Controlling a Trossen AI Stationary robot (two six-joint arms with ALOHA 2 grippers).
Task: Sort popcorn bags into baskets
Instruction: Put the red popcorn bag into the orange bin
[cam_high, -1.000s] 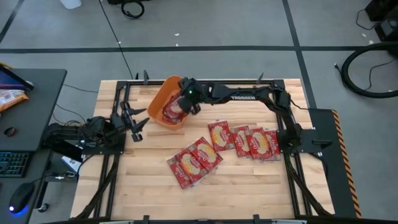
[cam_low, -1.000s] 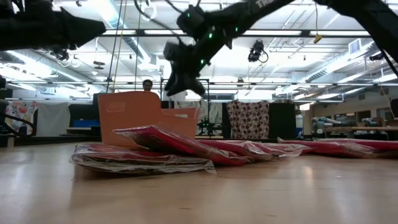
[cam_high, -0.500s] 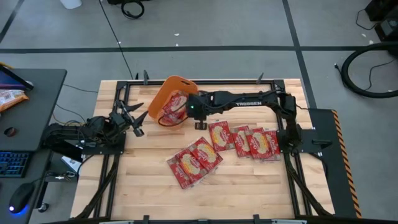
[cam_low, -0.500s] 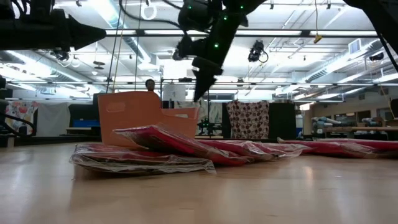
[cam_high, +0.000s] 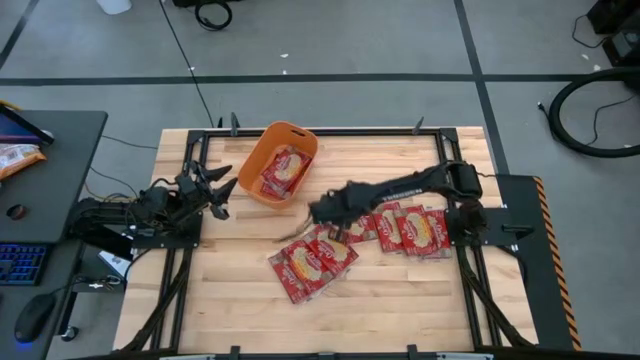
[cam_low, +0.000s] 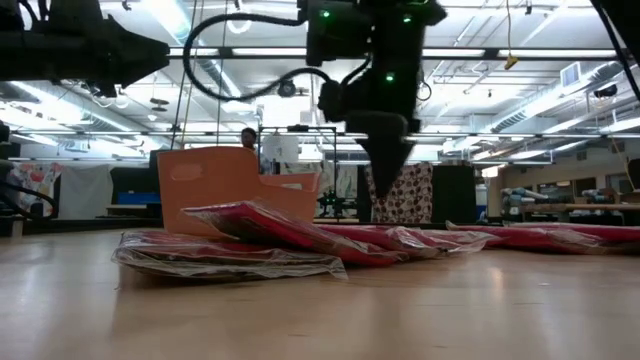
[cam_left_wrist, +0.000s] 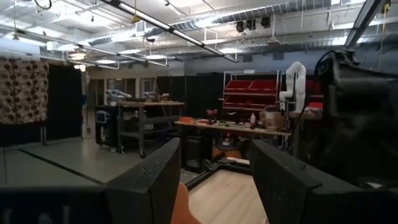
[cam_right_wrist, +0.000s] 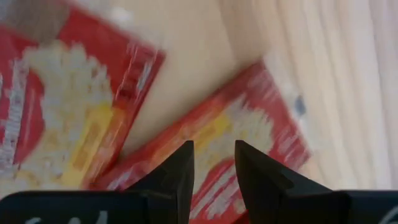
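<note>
The orange basket (cam_high: 252, 172) stands at the far left of the table with popcorn bags (cam_high: 284, 170) lying inside. More red popcorn bags lie flat on the wood: a pile (cam_high: 312, 262) near the middle and a row (cam_high: 408, 228) to its right. My right gripper (cam_high: 325, 212) hangs open over the gap between pile and row, fingers pointing steeply down (cam_low: 388, 180), clear of the bags. Its wrist view shows two bags (cam_right_wrist: 62, 112) (cam_right_wrist: 255, 134) below the empty fingers (cam_right_wrist: 214, 168). My left gripper (cam_high: 217, 190) waits open at the table's left edge, beside the basket.
Black frame rails (cam_high: 330, 132) run along the table's far edge and sides. Bare wood lies in front of the pile toward the near edge (cam_high: 380, 310). A desk with a keyboard and mouse (cam_high: 30, 270) stands left of the table.
My right gripper has swung from above the basket toward the table's near edge and a little right, sinking and tipping until its fingers point down over the loose bags. My left gripper has rolled slightly in place.
</note>
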